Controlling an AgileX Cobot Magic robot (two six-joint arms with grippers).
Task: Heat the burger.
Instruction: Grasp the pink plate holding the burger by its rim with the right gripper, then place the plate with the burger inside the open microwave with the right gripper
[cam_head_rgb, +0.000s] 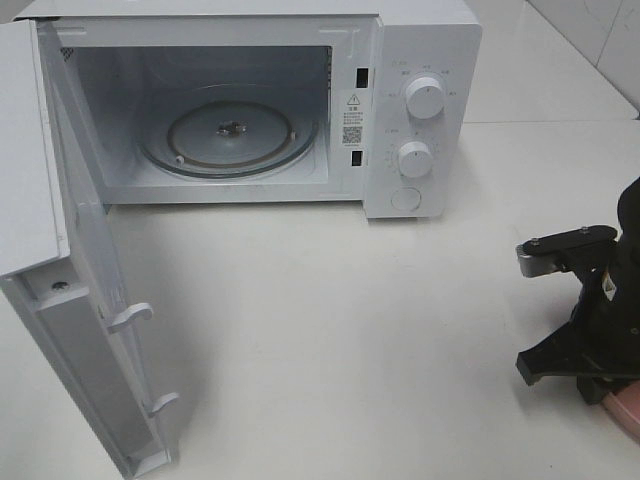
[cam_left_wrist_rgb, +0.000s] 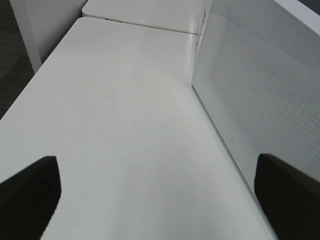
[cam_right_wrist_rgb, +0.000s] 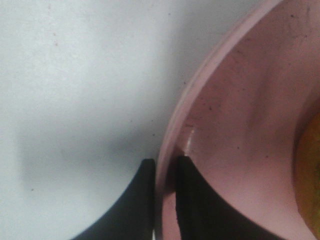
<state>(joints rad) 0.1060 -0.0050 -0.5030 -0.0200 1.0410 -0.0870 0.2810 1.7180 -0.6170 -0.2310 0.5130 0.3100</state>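
Observation:
In the right wrist view my right gripper (cam_right_wrist_rgb: 166, 172) is shut on the rim of the pink plate (cam_right_wrist_rgb: 240, 120), one finger outside the rim and one inside. Only a golden-brown sliver of the burger (cam_right_wrist_rgb: 311, 175) shows, on the plate at the frame's edge. In the exterior high view the right gripper (cam_head_rgb: 598, 378) points down at the table's right edge, over a corner of the pink plate (cam_head_rgb: 626, 406); the burger is hidden there. My left gripper (cam_left_wrist_rgb: 160, 200) stands open over bare table beside the microwave's door, with nothing between its fingers.
The white microwave (cam_head_rgb: 420, 110) stands at the back with its door (cam_head_rgb: 70, 280) swung wide open toward the front left. Its glass turntable (cam_head_rgb: 230, 135) is bare. White tabletop lies between the microwave and the right gripper.

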